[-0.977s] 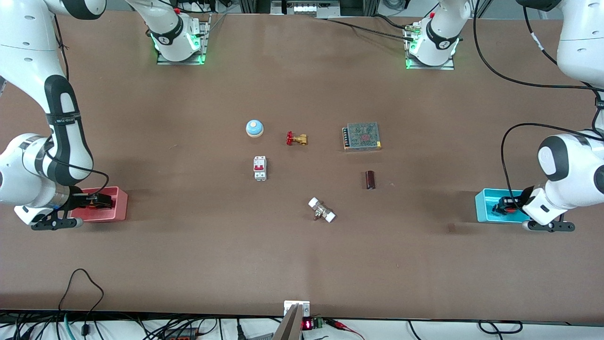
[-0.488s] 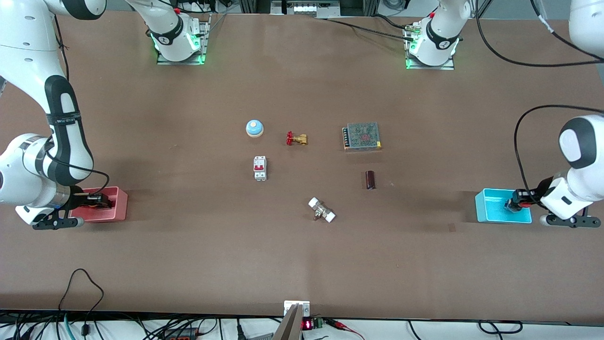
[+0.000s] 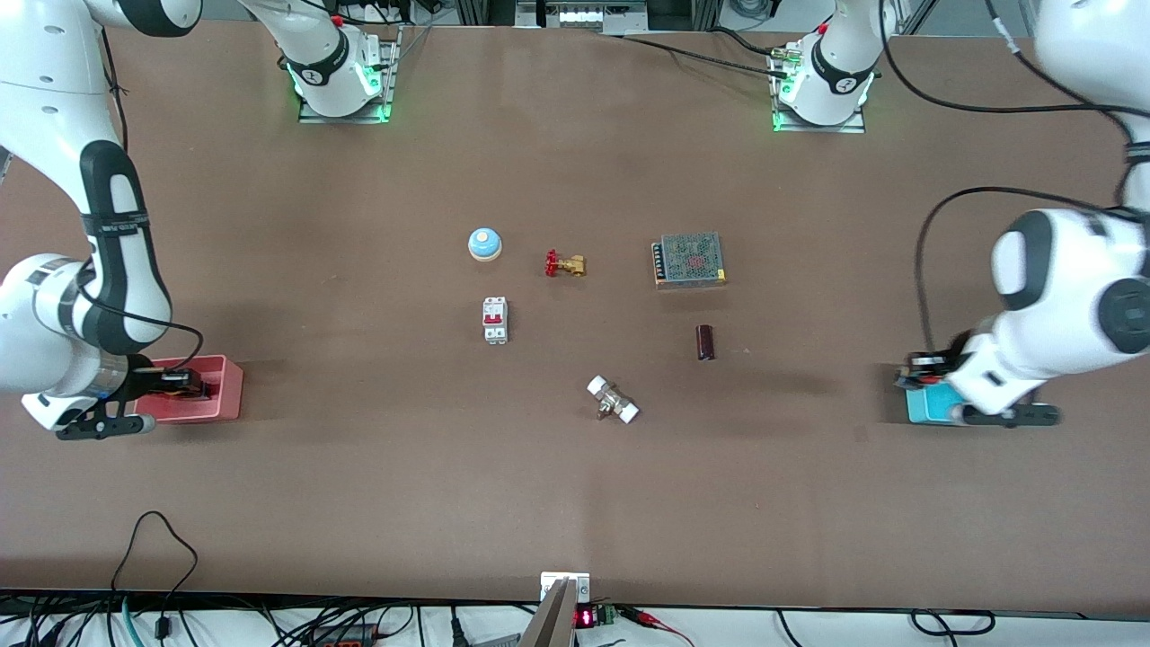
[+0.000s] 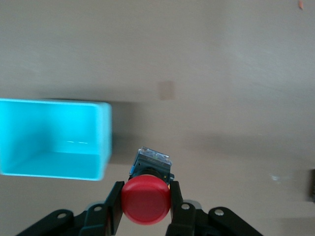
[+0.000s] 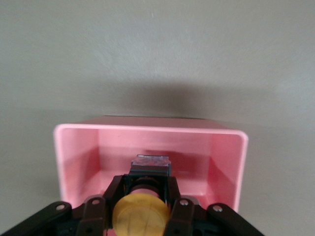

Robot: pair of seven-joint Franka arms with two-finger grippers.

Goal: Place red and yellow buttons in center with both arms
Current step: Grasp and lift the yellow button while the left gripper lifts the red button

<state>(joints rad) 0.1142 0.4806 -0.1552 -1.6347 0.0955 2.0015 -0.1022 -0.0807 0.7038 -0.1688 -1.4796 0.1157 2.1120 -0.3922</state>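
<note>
My left gripper [image 4: 146, 196] is shut on the red button [image 4: 146, 207] by its round cap and holds it in the air beside the cyan bin [image 4: 49, 142], over bare table. In the front view this gripper [image 3: 916, 367] is over the cyan bin's [image 3: 925, 409] edge toward the table's center [image 3: 593, 332]. My right gripper [image 5: 143, 191] is shut on the yellow button [image 5: 141, 216] and sits low inside the pink bin [image 5: 147, 129]; in the front view it [image 3: 184, 385] is in the pink bin [image 3: 226, 388].
Around the center lie a blue dome bell [image 3: 484, 243], a brass valve with a red handle [image 3: 565, 264], a white circuit breaker [image 3: 495, 320], a mesh-topped power supply [image 3: 689, 260], a dark cylinder [image 3: 705, 342] and a white-ended fitting [image 3: 613, 400].
My left gripper has lifted the red button out of the cyan bin and swung toward the table's center. My right gripper has stayed in the pink bin.
</note>
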